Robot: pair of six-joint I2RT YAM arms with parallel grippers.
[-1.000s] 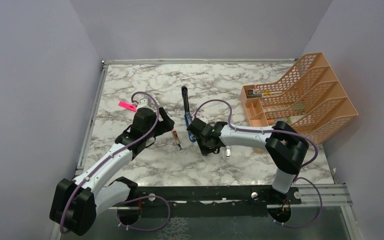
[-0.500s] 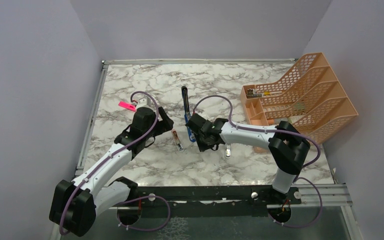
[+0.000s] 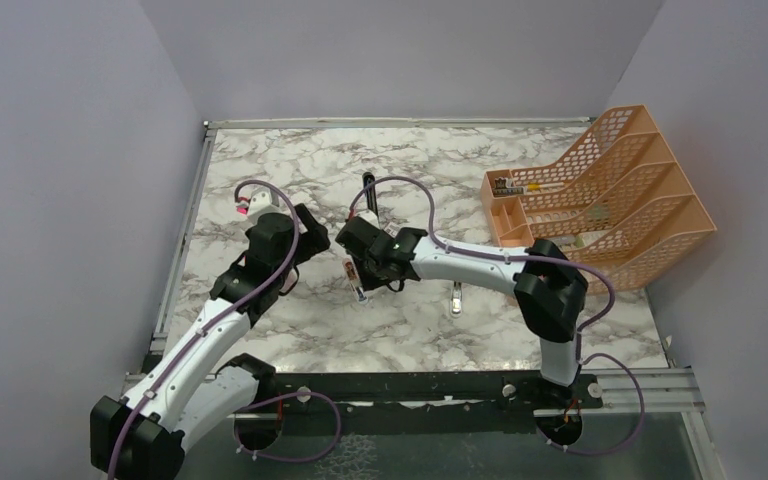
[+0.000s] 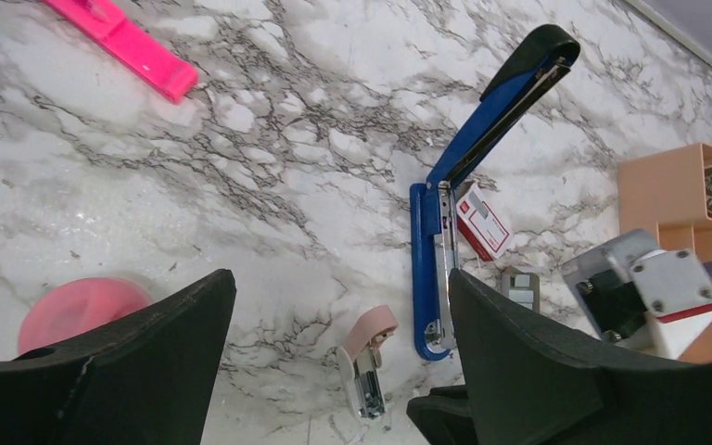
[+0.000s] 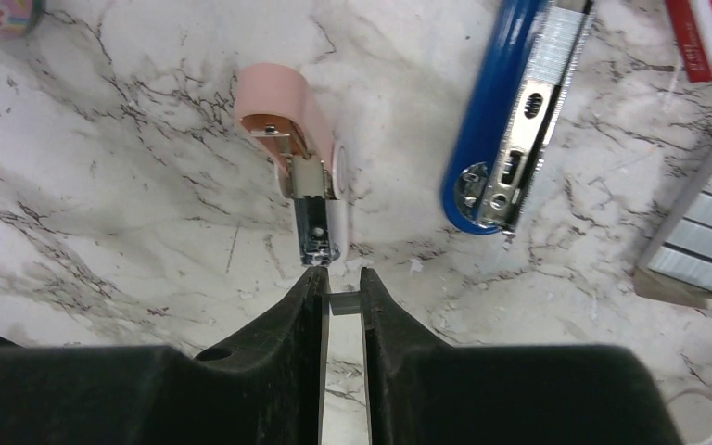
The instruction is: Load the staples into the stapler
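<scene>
right claw (image 5: 341,283): jaws almost together, pinching the small grey staples (image 5: 343,303) between the tips.
left claw (image 4: 334,292): jaws spread wide, nothing between them, above the marble table (image 4: 269,139).
stapler (image 5: 493,120): blue, folded open flat on the table, silver rail up, at 1 o'clock from the right claw's tips, apart.
pink mini stapler (image 5: 289,120): at 12 o'clock, just beyond the tips.

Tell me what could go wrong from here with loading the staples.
The staples are pinched only at the tips of the right gripper, so they could slip or snap. They sit nearest the pink stapler, not the blue stapler, which lies unheld and might slide when pushed.
</scene>
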